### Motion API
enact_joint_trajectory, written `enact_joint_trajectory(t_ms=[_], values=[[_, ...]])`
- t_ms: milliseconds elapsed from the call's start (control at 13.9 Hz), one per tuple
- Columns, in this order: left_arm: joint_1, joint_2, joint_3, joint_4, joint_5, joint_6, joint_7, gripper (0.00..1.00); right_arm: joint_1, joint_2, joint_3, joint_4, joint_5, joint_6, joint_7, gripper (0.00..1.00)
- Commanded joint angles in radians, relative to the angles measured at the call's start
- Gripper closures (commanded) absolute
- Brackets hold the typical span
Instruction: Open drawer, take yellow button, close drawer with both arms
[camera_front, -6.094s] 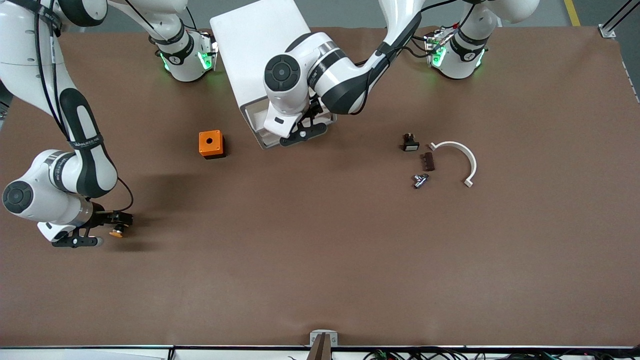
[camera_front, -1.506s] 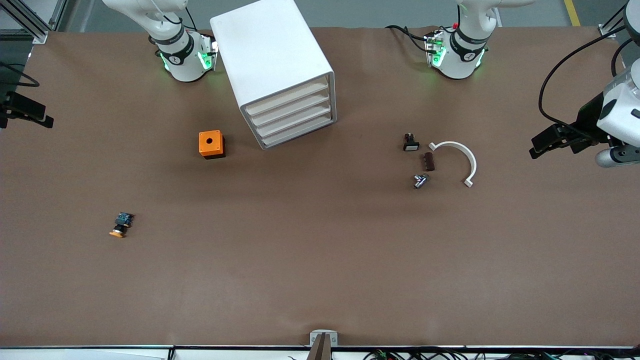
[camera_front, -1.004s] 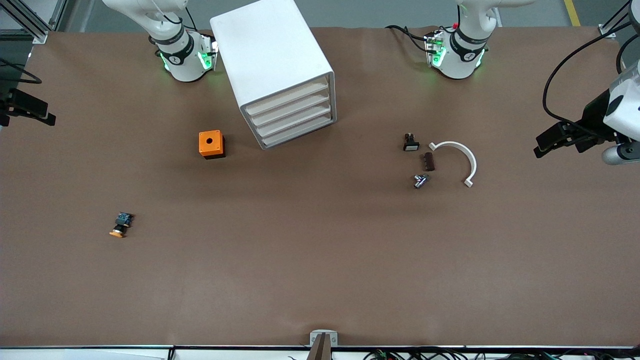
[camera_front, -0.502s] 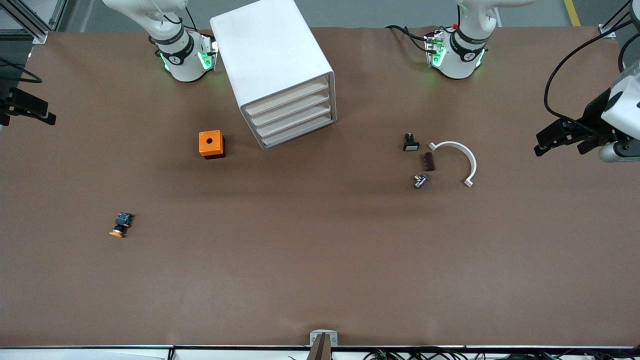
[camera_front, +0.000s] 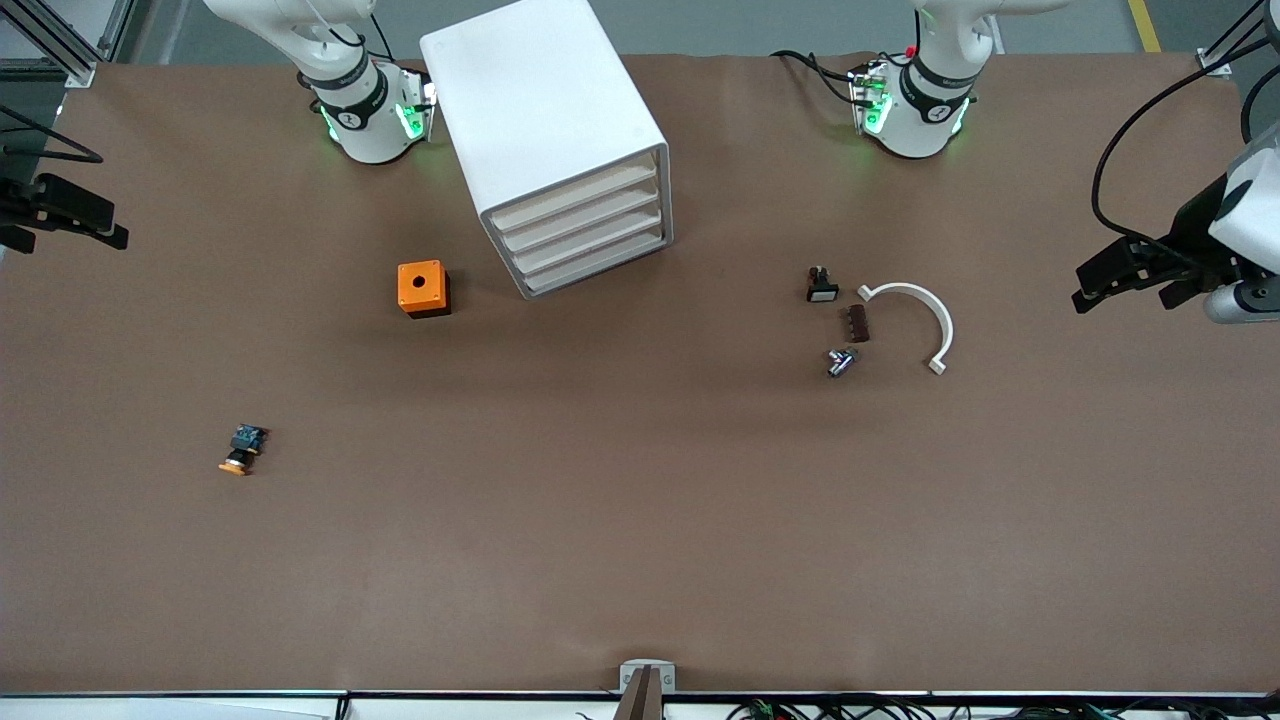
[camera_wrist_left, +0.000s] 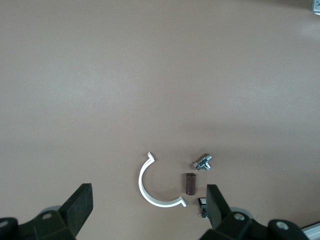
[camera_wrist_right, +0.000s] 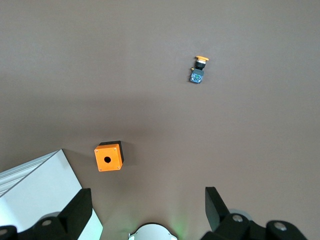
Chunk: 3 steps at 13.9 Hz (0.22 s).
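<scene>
- The button (camera_front: 240, 450) is seen lying free on the table (camera_front: 640, 560) in the lower left part of the front view, toward the right arm's end and nearer to the front camera than the orange box (camera_front: 423, 288); nothing touches it.
- The drawer unit (camera_front: 560, 150) stands at the upper middle of the front view with all four drawer fronts flush; no drawer is seen pulled out.
- From this layout, the taking of the button and the closing of the drawer are judged done, so little or nothing of the task appears left.
- The right gripper (camera_front: 70, 215) is held at the upper left edge of the front view, over the table's edge, released and empty, its fingers (camera_wrist_right: 75, 212) spread wide in the right wrist view.
- The left gripper (camera_front: 1130, 275) is held at the right edge of the front view, over the left arm's end of the table, likewise released and empty.
- Both arms are judged to be waiting clear of the work.
- A white curved piece (camera_front: 920, 315), a small black part (camera_front: 821, 286), a brown block (camera_front: 858, 323) and a metal fitting (camera_front: 840, 361) lie untouched at middle right.
</scene>
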Motion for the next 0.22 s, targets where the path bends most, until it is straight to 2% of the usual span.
enact_joint_trajectory(t_ms=[0,143], values=[[0.006,0.012,-0.003,0.013,0.023,0.002,0.014,0.00,0.004,-0.017,-0.002,-0.001,-0.011,-0.012,0.018,0.00],[0.006,0.012,-0.003,0.015,0.022,0.003,0.014,0.00,0.003,-0.017,-0.003,-0.001,-0.011,-0.012,0.016,0.00]])
